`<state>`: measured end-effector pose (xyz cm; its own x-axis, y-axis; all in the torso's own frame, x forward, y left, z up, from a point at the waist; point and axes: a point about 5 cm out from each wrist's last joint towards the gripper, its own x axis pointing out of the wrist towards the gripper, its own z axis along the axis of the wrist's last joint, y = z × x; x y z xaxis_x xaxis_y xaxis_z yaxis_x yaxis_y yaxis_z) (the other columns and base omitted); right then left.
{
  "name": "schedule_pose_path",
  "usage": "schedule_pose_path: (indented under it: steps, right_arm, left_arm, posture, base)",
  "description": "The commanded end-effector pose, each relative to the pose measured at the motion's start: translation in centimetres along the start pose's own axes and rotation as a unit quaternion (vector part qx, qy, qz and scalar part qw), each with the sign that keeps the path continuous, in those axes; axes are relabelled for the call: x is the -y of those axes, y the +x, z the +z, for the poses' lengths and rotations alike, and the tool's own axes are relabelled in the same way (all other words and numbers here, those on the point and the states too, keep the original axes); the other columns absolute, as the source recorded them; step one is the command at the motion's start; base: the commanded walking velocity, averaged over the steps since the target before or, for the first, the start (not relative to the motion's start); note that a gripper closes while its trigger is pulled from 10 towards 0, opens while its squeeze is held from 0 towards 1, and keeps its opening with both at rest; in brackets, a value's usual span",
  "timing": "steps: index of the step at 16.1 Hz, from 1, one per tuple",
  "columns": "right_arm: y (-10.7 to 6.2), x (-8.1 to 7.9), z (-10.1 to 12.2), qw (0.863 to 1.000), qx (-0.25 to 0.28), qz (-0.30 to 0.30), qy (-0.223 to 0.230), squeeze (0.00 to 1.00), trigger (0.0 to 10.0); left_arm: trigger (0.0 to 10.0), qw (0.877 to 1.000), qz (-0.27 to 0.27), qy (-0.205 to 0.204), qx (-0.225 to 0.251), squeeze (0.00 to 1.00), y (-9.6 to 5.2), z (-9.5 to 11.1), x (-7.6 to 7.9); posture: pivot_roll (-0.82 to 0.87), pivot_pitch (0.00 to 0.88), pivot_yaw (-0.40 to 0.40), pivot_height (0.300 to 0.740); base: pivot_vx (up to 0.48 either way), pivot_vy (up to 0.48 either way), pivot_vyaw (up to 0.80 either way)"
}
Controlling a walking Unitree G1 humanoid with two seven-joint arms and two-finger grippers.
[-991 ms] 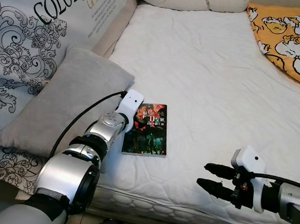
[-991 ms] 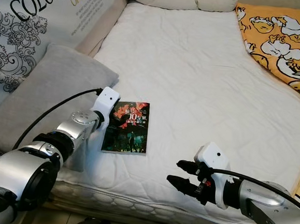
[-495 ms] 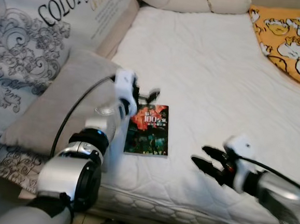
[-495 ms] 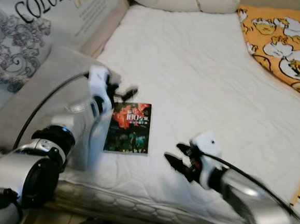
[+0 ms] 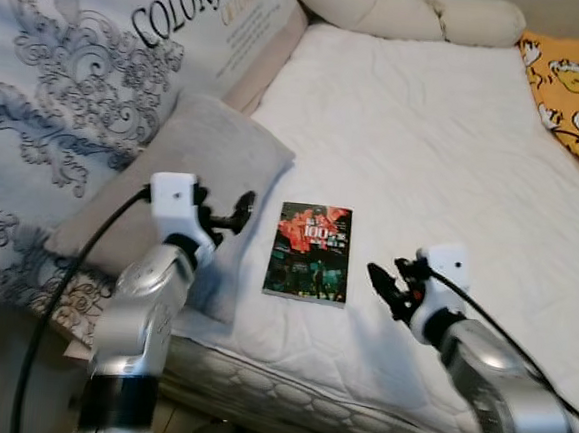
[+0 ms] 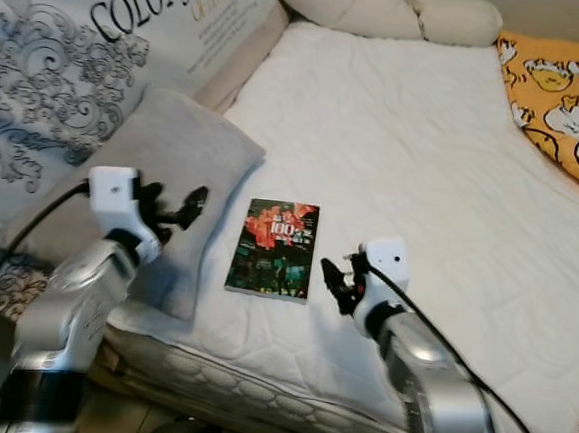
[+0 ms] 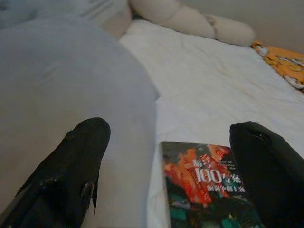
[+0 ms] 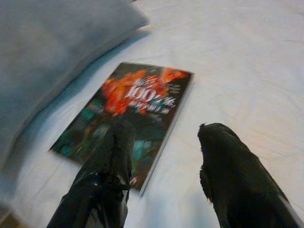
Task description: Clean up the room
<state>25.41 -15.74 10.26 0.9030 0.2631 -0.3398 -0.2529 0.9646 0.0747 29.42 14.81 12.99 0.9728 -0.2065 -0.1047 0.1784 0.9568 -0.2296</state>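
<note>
I see the bed (image 5: 446,139) with its white cover, and the grey pillow (image 5: 177,183) lying along its left edge. The book (image 5: 310,250) lies flat near the bed's front edge, easy to reach. My right tool (image 5: 385,282), fingers spread wide, now sits just beside the book, closer than a second ago. My left tool (image 5: 232,212), also wide, has pulled back over the pillow.

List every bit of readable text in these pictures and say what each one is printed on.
"COLORFUL": large black letters on the grey patterned bedding left of the bed; its end is cut off.
"100": white number on the book cover.
Orange line under "COLORFUL": too blurred to read.
Small characters on the book cover: too small to read.
</note>
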Motion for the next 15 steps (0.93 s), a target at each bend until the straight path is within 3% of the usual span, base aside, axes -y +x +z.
schedule_pose_path:
  steps: [1, 5, 7, 15]
  right_arm:
    - [0.0, 1.1, 0.3, 0.999, 0.013, -0.041, 0.003, 0.0, 10.0]
    - [0.1, 1.0, 0.0, 0.999, 0.016, -0.051, -0.003, 0.0, 10.0]
    - [0.4, 0.4, 0.0, 0.999, 0.021, -0.049, -0.009, 0.0, 10.0]
    - [0.8, 0.1, -0.6, 0.998, 0.021, -0.065, -0.013, 0.0, 10.0]
  left_arm:
    - [10.0, 1.0, 0.018, 0.001, -0.006, 0.06, -0.5, 0.0, -0.3]
    - [10.0, 0.999, 0.029, 0.031, -0.006, 0.04, -2.2, 0.1, -0.9]
    - [10.0, 0.997, 0.035, 0.067, -0.025, 0.03, -2.8, -0.3, -1.1]
    - [10.0, 0.992, 0.041, 0.113, -0.039, 0.04, -2.8, -0.5, -2.0]
  posture:
    - [-0.03, 0.0, 0.039, 0.74]
    - [-0.02, 0.0, 0.018, 0.74]
    - [-0.01, 0.0, 0.006, 0.74]
    - [-0.01, 0.0, 0.006, 0.74]
  base:
    - [0.0, 0.0, 0.0]
    - [0.0, 0.0, 0.0]
    - [0.0, -0.437, 0.0]
    - [0.0, -0.413, 0.0]
